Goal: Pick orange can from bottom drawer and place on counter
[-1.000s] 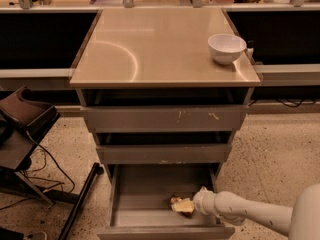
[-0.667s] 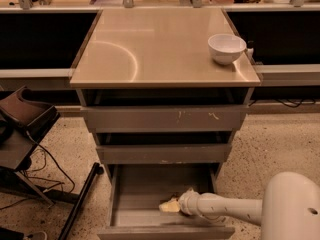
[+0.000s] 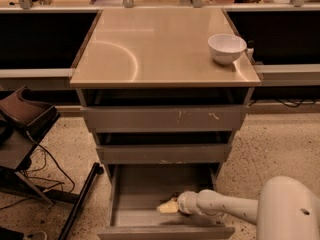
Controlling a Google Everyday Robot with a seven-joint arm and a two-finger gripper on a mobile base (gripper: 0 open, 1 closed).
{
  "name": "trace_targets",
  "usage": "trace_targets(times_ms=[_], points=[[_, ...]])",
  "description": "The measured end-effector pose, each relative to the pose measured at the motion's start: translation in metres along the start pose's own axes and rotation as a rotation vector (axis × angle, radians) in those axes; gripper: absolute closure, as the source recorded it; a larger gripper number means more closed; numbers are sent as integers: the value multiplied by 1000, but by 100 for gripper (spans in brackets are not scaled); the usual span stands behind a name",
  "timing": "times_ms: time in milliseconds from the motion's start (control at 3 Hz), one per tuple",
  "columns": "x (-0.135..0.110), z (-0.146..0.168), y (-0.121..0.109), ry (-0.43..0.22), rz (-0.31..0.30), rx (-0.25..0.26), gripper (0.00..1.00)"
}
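The bottom drawer (image 3: 130, 194) of the grey cabinet is pulled open. My white arm reaches in from the lower right. My gripper (image 3: 167, 207), with pale yellow tips, sits low inside the drawer near its front middle. The orange can does not show plainly; only a small dark brownish bit (image 3: 175, 196) shows just behind the gripper, and I cannot tell what it is. The counter (image 3: 150, 49) is the glossy tan top of the cabinet, with a curved reflection mark on its left.
A white bowl (image 3: 226, 47) stands at the counter's right edge. The two upper drawers (image 3: 165, 119) are slightly ajar. A dark chair (image 3: 22, 119) with cables and a black leg (image 3: 82, 194) stands at the left on the speckled floor.
My gripper has moved left inside the bottom drawer, toward its middle. The arm's bulky white link has come further into view at the lower right.
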State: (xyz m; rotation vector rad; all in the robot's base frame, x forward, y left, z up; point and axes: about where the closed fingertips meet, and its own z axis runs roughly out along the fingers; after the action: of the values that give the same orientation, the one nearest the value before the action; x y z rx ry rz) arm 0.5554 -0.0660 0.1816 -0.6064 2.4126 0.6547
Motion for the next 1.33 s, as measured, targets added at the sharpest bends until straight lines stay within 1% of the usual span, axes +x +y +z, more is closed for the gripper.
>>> trace_targets(times_ms=[333,667,1000,1333], points=[[0,0,0,0,0,0,0],[4,11,4,24,-27,45,0],[83,32,10,189,-16,133,0],[89,34,3,213,-23,169,0]])
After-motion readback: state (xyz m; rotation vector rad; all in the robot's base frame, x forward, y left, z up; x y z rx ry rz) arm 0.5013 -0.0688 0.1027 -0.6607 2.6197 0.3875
